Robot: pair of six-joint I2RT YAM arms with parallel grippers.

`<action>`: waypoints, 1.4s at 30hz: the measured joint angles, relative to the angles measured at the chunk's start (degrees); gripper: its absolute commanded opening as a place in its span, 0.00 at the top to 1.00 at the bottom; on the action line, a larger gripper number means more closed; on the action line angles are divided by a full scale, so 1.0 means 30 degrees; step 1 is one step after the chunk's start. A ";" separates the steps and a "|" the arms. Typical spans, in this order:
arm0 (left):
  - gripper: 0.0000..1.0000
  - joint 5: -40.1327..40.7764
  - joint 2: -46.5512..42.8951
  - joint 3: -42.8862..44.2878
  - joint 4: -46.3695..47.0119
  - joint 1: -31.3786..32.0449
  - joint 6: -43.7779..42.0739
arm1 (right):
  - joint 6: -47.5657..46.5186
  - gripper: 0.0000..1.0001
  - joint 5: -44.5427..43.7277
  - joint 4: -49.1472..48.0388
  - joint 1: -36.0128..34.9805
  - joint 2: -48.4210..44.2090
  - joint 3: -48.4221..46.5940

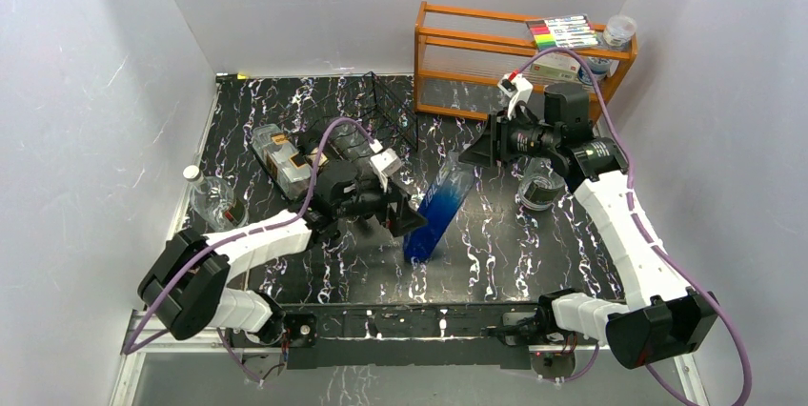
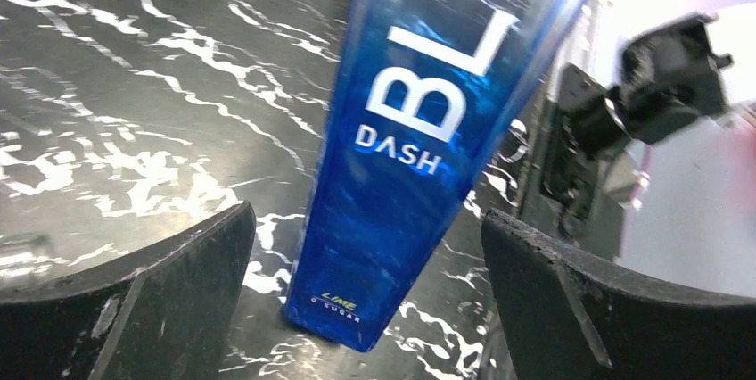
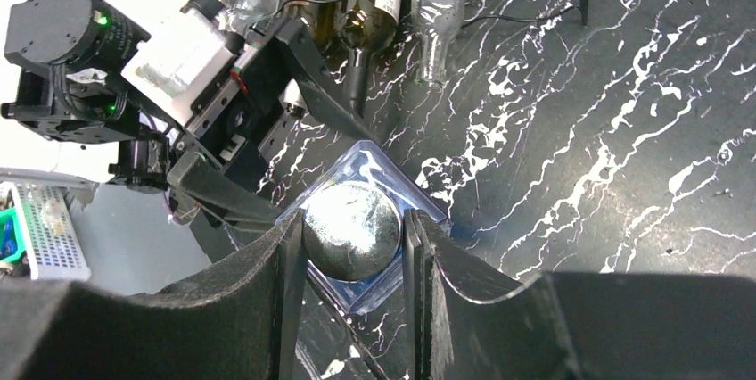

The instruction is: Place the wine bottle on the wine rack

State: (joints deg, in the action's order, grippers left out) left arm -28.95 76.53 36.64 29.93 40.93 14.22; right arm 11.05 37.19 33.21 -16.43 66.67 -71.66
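The blue bottle (image 1: 436,211) is held tilted above the dark surface (image 1: 534,253). The right arm's jaws pinch its silver cap (image 3: 350,230). The left arm's jaws are spread wide, one on each side of the bottle's bottom, not touching it. The black wire rack (image 1: 389,103) sits farther back, apart from the bottle.

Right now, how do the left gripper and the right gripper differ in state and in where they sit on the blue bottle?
The left gripper stands open, its fingers wide on either side of the blue bottle without touching it; the right gripper is shut on the bottle's silver cap. The left gripper is low, near the base; the right gripper is at the top. Both are at the same tilted bottle.
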 measured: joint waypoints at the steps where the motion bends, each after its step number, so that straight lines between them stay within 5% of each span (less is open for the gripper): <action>1: 0.04 -0.0685 0.0066 0.0007 0.0015 0.0029 -0.0029 | -0.0117 1.00 0.0219 -0.0109 0.0000 0.0000 0.0036; 11: 0.10 -0.4379 0.1683 0.0240 0.1013 0.0073 0.0517 | -0.0372 1.00 0.1297 -0.0874 0.0000 0.0000 0.0102; 28: 0.18 -0.2601 0.3570 0.0699 0.2885 0.1457 0.1603 | 0.0699 1.00 0.1821 -0.2302 0.0000 -0.0488 0.0736; 36: 0.09 -0.1800 0.3592 0.0678 0.4051 0.1741 0.1443 | 0.1858 1.00 0.2375 -0.3628 0.0007 -0.0845 0.1472; 39: 0.15 -0.1632 0.3592 0.0656 0.4459 0.1778 0.1399 | 0.2135 1.00 0.2601 -0.3781 0.0007 -0.0860 0.1588; 42: 0.31 -0.1596 0.3592 0.0648 0.4721 0.1785 0.1399 | 0.2215 1.00 0.2659 -0.3898 0.0007 -0.0947 0.1588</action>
State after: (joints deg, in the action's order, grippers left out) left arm -33.74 87.31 38.59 44.10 46.28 18.41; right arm 17.69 45.17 21.52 -16.40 63.83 -66.89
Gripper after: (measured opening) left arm 0.832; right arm 0.485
